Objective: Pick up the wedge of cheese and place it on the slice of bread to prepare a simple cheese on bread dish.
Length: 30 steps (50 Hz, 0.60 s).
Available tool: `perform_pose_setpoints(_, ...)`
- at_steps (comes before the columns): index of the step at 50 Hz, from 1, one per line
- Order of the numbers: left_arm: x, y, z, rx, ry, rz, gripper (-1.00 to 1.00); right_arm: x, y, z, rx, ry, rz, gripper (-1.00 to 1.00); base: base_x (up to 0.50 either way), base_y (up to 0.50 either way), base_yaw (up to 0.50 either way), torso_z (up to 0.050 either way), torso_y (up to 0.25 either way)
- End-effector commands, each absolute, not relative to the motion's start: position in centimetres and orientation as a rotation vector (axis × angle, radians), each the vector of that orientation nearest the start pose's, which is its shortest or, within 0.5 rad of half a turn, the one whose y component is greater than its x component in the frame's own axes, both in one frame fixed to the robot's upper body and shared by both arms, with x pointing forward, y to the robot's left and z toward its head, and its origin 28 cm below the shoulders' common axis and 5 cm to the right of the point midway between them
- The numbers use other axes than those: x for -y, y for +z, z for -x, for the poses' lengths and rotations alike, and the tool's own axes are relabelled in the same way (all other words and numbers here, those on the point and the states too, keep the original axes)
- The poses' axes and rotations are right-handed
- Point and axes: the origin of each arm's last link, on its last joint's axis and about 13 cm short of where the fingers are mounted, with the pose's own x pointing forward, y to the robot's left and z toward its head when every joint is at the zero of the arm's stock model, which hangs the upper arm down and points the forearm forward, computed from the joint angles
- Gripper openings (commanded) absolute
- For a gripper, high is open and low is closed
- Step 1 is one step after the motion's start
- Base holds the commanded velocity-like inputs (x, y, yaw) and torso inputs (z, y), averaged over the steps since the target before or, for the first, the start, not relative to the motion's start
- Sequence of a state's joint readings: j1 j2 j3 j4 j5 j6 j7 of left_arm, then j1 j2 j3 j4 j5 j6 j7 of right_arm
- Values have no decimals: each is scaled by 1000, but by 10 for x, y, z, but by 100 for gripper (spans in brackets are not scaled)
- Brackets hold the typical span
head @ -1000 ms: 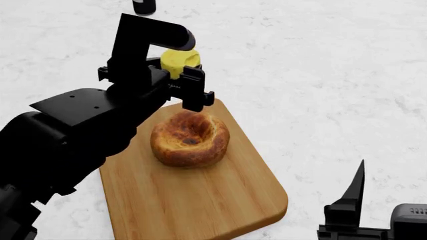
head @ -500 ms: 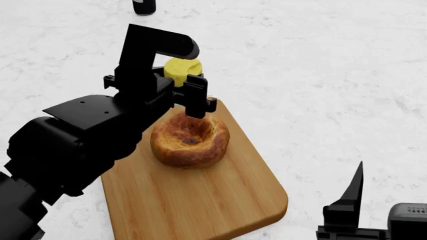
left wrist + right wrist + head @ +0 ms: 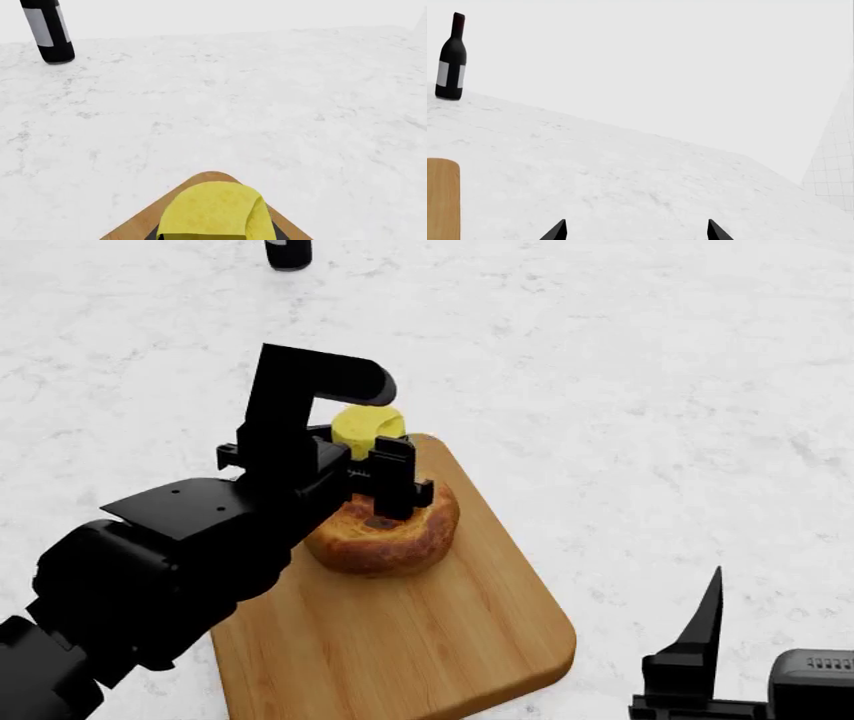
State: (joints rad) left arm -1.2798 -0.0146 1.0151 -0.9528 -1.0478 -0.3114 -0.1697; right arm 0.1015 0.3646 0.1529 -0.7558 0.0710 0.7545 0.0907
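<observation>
No readable text, brand, number or sign anywhere. Only a plain pale label band on the dark bottle (image 3: 451, 57), blank in both wrist views, standing far back on the white marbled counter (image 3: 641, 370). Faint pale marks on the left gripper (image 3: 378, 472) body, too small to make out.

A dark bottle (image 3: 451, 57) was seen standing at ten o'clock, a wooden board (image 3: 442, 197) edge at eight, two spread fingertips (image 3: 556, 232) at six
</observation>
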Motion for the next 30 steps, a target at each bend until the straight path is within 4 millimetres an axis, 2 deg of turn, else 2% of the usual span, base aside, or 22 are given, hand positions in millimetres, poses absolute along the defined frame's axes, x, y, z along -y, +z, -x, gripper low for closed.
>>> perform_pose_setpoints(1, -117, 163, -400, -283, -348, 49, -100, 176, 158, -193, 144, -208, 301, 100, 0, 0, 0, 0, 0)
perform_pose_setpoints(9, -116, 155, -399, -301, -362, 49, -100, 177, 165, -195, 142, -208, 301, 100, 0, 0, 0, 0, 0)
perform_pose_setpoints(11, -116, 156, -400, -303, -362, 51, -100, 177, 160, -194, 142, -208, 301, 100, 0, 0, 0, 0, 0)
perform_pose_setpoints(14, -115, 155, -399, -314, -361, 57, -100, 177, 165, -195, 142, -208, 301, 100, 0, 0, 0, 0, 0)
perform_pose_setpoints(22, -118, 147, -399, -324, -357, 66, -100, 177, 165, -194, 142, -206, 303, 100, 0, 0, 0, 0, 0)
perform_pose_setpoints(30, -116, 149, -399, -328, -361, 70, -100, 177, 165, -194, 140, -207, 303, 100, 0, 0, 0, 0, 0)
